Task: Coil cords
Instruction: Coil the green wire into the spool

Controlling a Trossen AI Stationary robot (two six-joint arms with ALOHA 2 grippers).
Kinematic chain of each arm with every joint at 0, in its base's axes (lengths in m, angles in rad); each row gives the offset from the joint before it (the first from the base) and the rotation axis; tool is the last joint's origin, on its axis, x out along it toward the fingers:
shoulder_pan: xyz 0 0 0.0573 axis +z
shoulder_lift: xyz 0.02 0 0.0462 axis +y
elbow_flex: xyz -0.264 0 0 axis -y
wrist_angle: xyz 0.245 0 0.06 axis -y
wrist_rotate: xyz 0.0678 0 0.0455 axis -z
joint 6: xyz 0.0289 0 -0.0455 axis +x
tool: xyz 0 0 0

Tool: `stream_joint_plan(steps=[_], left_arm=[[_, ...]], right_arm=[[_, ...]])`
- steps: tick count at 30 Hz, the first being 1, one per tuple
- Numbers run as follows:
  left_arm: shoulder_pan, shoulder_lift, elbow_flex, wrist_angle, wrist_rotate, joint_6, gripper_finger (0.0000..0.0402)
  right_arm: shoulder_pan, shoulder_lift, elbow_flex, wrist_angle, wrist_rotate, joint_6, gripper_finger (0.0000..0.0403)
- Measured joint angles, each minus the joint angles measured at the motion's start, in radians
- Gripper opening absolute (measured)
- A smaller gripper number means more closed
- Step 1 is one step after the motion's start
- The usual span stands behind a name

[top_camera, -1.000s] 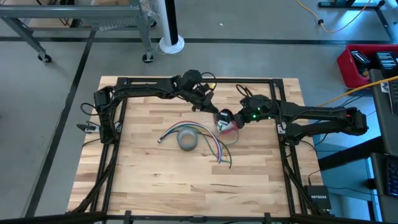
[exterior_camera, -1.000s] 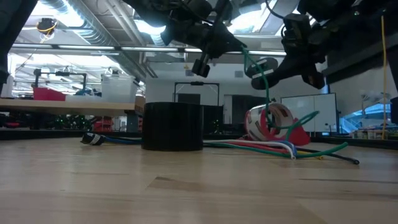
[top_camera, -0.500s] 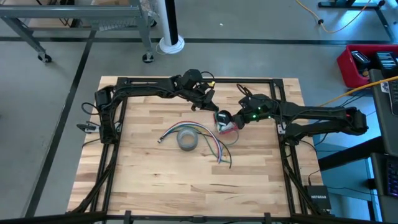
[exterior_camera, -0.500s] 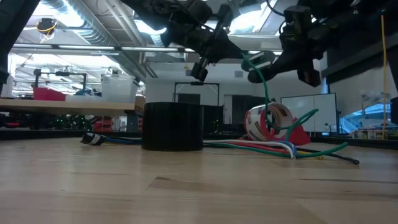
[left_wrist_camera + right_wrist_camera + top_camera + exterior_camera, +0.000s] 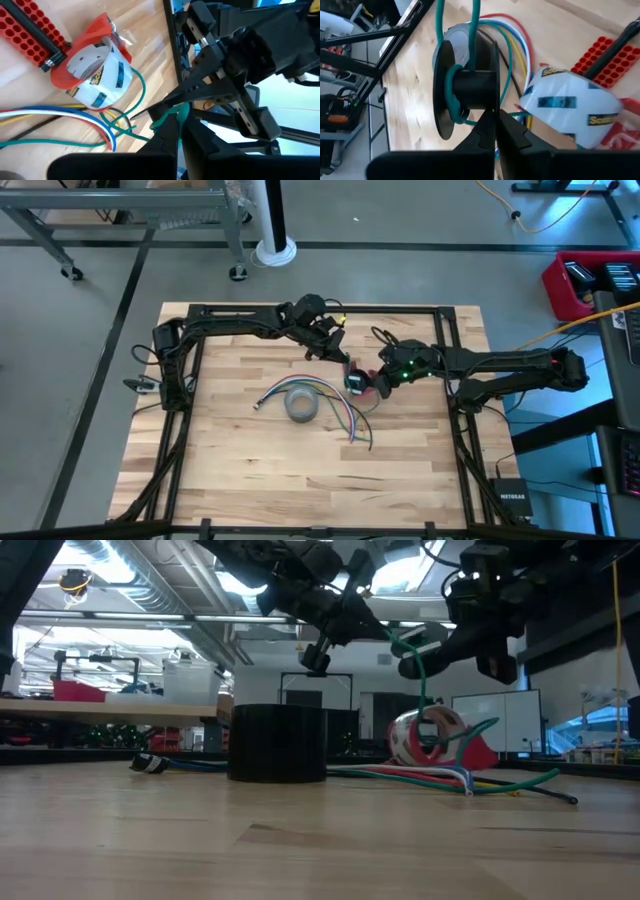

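The left gripper (image 5: 175,131) is pinching a green cord (image 5: 131,107) tight between its closed fingers. It is hanging above the table (image 5: 250,480), near the far edge. The right gripper (image 5: 496,131) is hanging just beside it, closed and holding a black spool (image 5: 470,82) by its rim.

The green cord is running from the left gripper across to the spool and is looping around the spool's middle. From there it is dropping down to the table. So the cord is lying between the two grippers, and the spool's middle bar is pointing sideways, across the cord.

The other cords (image 5: 345,420) are lying flat on the table below, between the grey tape roll (image 5: 300,405) and the white tape (image 5: 97,75). I think the next wrap is needing the left gripper to be going around the spool.
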Motion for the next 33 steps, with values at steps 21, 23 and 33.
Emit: stream_joint_plan(steps=[21,23,33], left_arm=[[-0.111,0.0,0.0,0.161,-0.048,-0.006,0.0],[-0.12,0.0,0.0,0.156,-0.062,0.035,0.0],[-0.153,0.0,0.0,0.164,-0.149,0.395,0.0017]], right_arm=[[-0.002,0.075,0.0,0.134,0.168,-0.001,0.0003],[-0.002,0.075,0.0,0.141,0.176,0.006,0.0003],[-0.003,0.075,-0.001,0.215,0.182,0.03,0.0003]])
